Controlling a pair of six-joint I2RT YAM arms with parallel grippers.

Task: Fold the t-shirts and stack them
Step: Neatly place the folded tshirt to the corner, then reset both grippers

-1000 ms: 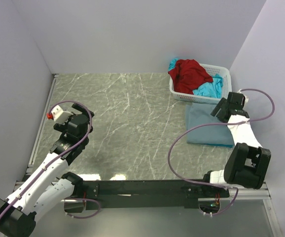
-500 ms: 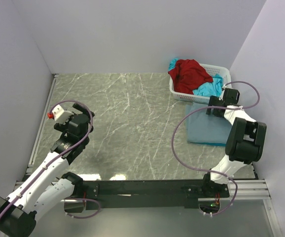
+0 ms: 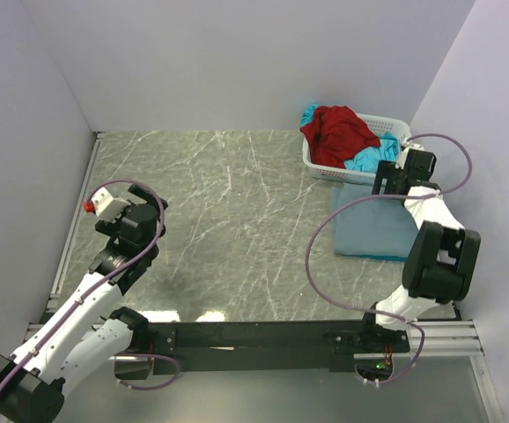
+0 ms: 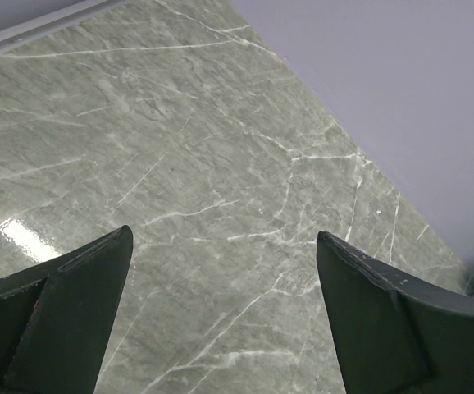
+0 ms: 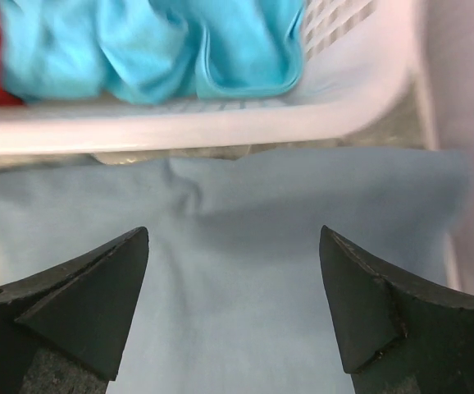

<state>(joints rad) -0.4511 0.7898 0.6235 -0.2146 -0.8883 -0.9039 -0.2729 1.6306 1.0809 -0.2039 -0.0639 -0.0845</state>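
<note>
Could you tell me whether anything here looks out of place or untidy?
Only the basket: a red shirt and turquoise cloth lie crumpled in it, turquoise spilling over its far left corner. The grey-blue shirt lies flat just in front of it.

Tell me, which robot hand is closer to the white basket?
The right. The right gripper hovers just beside the white basket, above the grey-blue shirt. The left gripper is far across the table on the other side.

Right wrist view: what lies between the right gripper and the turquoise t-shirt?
Seen from the right wrist: the grey-blue t-shirt spread under the right gripper, then the white basket's near wall, with the turquoise t-shirt behind it.
</note>
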